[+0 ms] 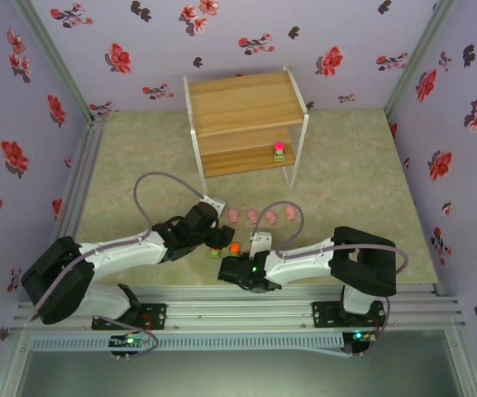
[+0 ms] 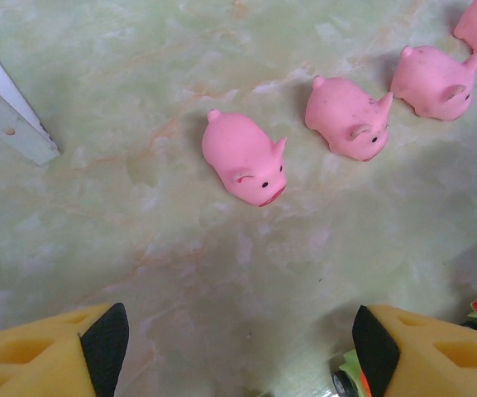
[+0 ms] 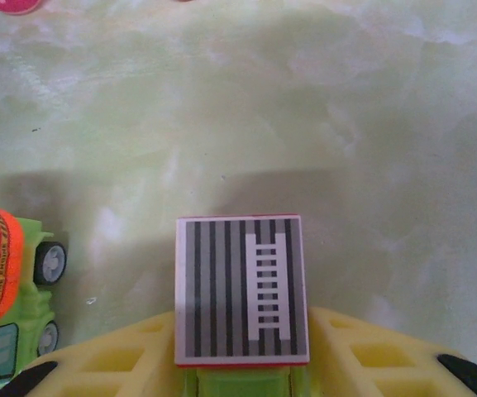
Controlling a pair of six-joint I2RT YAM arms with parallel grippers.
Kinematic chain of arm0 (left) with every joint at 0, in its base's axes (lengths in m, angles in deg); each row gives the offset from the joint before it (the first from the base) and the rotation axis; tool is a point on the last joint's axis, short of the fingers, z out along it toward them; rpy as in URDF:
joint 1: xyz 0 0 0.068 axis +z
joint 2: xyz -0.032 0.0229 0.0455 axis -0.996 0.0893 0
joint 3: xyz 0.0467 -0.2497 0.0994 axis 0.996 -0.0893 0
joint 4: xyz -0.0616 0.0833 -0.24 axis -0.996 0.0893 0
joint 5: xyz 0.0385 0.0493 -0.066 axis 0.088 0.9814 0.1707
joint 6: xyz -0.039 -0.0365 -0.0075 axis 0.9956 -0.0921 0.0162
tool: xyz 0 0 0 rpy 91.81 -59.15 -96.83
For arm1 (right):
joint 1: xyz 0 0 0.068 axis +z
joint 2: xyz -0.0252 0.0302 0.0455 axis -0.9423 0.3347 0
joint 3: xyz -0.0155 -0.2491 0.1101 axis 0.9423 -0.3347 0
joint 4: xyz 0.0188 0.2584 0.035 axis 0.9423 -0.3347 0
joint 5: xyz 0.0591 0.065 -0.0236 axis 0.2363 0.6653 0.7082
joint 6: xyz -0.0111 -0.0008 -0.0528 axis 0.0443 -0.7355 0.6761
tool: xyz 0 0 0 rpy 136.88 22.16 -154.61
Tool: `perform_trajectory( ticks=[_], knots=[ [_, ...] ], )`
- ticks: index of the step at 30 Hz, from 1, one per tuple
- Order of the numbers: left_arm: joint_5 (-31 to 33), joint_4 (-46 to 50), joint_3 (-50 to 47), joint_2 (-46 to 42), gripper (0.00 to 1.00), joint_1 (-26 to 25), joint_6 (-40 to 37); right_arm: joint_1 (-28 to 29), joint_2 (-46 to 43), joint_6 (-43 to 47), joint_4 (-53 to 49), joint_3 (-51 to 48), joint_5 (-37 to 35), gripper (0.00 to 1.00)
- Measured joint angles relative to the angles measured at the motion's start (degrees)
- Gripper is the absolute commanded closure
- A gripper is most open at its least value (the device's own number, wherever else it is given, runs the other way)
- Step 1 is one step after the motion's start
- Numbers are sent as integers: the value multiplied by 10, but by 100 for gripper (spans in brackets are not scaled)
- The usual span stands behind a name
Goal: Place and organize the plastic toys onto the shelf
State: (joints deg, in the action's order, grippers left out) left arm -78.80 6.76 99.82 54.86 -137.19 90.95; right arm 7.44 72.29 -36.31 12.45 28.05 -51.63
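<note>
Several pink pig toys (image 1: 252, 216) stand in a row on the floor in front of the shelf (image 1: 242, 103); in the left wrist view the nearest pig (image 2: 245, 157) lies ahead of my left gripper (image 2: 242, 347), which is open with bare floor between its fingers. A magenta-topped block (image 1: 279, 150) sits on the shelf's lower board. My right gripper (image 3: 242, 356) is closing on a green block with a grey striped ladder top (image 3: 240, 289), its yellow fingers against both sides. An orange-drum green truck toy (image 3: 7, 281) stands just left of it.
The shelf's white leg foot (image 2: 7, 116) is at the left of the left wrist view. Both grippers (image 1: 215, 234) (image 1: 228, 266) are close together near the orange toy (image 1: 235, 247). Flowered walls enclose the marbled green floor (image 1: 345, 182).
</note>
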Motion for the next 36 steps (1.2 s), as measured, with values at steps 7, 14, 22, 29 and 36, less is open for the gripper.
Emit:
perform_trajectory(
  ticks=[7,14,22,29,36],
  knots=[
    [0,0,0,0,24,0,0,0,2,0,-3,2,-1,63],
    [0,0,0,2,24,0,0,0,2,0,-3,2,-3,66],
    [0,0,0,2,24,0,0,0,2,1,-4,2,-5,70],
    [-4,0,0,3,24,0,0,0,3,4,-8,5,-6,72],
    [-7,-2,0,3,24,0,0,0,2,15,-12,16,-12,75]
  ],
)
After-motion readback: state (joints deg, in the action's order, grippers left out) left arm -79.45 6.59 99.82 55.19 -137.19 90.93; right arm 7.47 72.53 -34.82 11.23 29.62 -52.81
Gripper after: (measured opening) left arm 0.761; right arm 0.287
